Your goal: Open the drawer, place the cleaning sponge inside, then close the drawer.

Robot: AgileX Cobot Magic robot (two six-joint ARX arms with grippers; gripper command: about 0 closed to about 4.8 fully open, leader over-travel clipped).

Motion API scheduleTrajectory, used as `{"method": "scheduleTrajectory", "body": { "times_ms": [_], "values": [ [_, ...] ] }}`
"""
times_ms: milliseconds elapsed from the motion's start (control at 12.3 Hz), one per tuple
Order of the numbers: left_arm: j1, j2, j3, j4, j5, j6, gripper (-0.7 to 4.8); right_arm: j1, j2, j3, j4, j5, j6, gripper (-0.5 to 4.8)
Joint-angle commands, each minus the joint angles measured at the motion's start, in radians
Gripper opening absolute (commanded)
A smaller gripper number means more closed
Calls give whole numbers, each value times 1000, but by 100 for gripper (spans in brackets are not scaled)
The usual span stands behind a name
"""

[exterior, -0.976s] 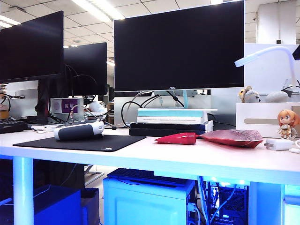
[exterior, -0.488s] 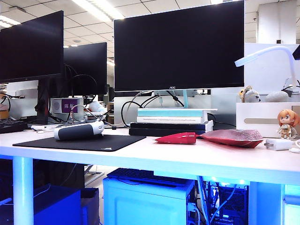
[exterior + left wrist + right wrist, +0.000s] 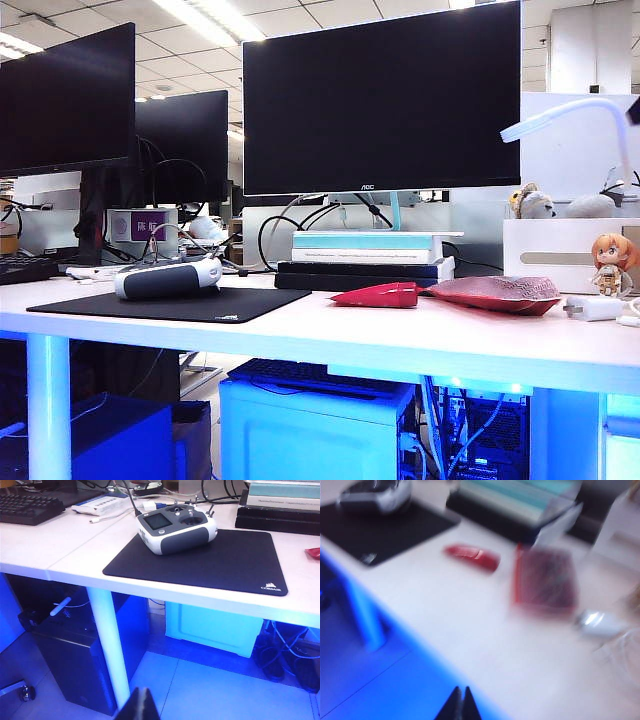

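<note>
Nothing on the desk [image 3: 330, 335] has shifted across the exterior frames: the controller [image 3: 168, 278] sits on the black mat [image 3: 170, 304], and the small red packet [image 3: 378, 294] lies just beside the larger one [image 3: 498, 293], as before. Only a dark shape at the upper right edge looks slightly smaller than a second ago.

Of the arms, only a dark bit of the right one shows in the exterior view. That view alone gives the monitor [image 3: 382, 100] and the white lamp [image 3: 570, 112]; it also shows the little figurine [image 3: 610, 263] and the white box [image 3: 560, 255] behind it.

The left wrist view looks down from off the desk's front edge and adds the controller's screen and sticks, a keyboard [image 3: 27, 507] at the far side, the white desk leg [image 3: 109, 645] and a dark case [image 3: 70, 665] on the floor. The left gripper [image 3: 141, 705] shows only as a dark tip low in that view, over the floor; its jaws are shut.

The right wrist view is badly blurred. It shows the two red packets [image 3: 472, 557] [image 3: 542, 582] from above, with what may be a white plug [image 3: 595, 622] near them. The right gripper [image 3: 460, 702] hangs over the desk's near edge, its fingers pressed together with nothing between them.

The sponge and the drawer appear in no view.
</note>
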Motion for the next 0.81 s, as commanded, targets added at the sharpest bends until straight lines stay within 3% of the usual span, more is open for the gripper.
{"method": "scheduleTrajectory", "body": {
  "times_ms": [81,163,407,569,651,813],
  "values": [
    [3,-2,-5,-21,11,1,-1,-303,-284,-280,356,-77,-47,0],
    [3,-2,-5,-22,11,1,-1,-330,-388,-333,270,-71,7,0],
    [3,-2,-5,-22,13,1,-1,-345,-388,-346,26,-77,16,0],
    [3,-2,-5,-21,12,1,-1,-346,-388,-346,35,-44,39,0],
    [3,-2,-5,-21,11,1,-1,-346,-388,-346,35,-44,125,0],
    [3,-2,-5,-21,11,1,-1,-346,-388,-346,53,-55,120,0]
  ]
}}
